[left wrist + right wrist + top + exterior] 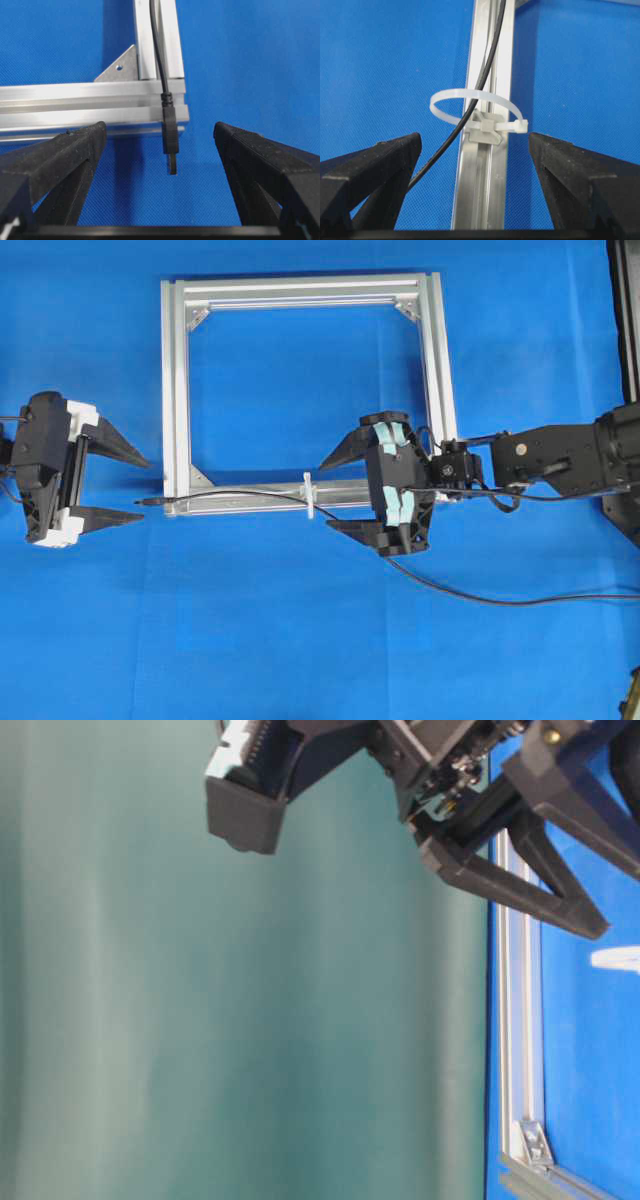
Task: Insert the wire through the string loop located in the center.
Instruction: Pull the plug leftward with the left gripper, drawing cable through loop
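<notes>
We see the wire [485,70] already passing through the loop [470,107] on the frame [240,502]; its plug [170,135] lies past the frame corner. Both the left gripper [125,485] and right gripper [335,495] stand wide apart, holding nothing. Little seems left.

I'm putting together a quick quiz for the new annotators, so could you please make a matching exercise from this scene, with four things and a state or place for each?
Things:
1. wire
2. string loop
3. left gripper
4. connector plug

States or places:
A. open, holding nothing
B. sticks out past the frame corner
C. white, standing on the frame bar
D. runs through the loop

Pairs: 1-D, 2-C, 3-A, 4-B
</notes>
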{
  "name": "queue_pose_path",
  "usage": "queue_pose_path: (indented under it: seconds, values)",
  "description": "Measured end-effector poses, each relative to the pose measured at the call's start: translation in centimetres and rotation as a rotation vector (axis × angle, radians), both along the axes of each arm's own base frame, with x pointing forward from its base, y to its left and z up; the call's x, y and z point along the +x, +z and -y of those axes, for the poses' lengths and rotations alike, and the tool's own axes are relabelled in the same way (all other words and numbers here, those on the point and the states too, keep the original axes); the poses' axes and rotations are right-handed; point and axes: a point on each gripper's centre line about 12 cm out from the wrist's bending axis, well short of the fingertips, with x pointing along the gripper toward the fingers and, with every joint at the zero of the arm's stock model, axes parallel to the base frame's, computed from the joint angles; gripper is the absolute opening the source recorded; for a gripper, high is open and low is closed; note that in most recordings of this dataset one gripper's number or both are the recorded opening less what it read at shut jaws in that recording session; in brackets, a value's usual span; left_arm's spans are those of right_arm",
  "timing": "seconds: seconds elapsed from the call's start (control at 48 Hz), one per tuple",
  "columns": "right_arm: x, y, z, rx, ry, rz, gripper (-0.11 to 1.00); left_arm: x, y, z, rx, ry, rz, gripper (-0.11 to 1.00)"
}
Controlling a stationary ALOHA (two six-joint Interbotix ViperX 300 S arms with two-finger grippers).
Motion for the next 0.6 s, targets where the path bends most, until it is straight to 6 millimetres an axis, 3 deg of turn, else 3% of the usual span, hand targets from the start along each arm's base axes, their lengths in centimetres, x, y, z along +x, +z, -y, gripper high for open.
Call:
queue_pose_path:
  seconds: [0.604]
  values:
    - [-1.5, 5.1, 0.1, 0.002, 0.000, 0.035, 0.91, 0.8, 3.4, 0.1, -0.017, -0.002, 0.086, 0.93]
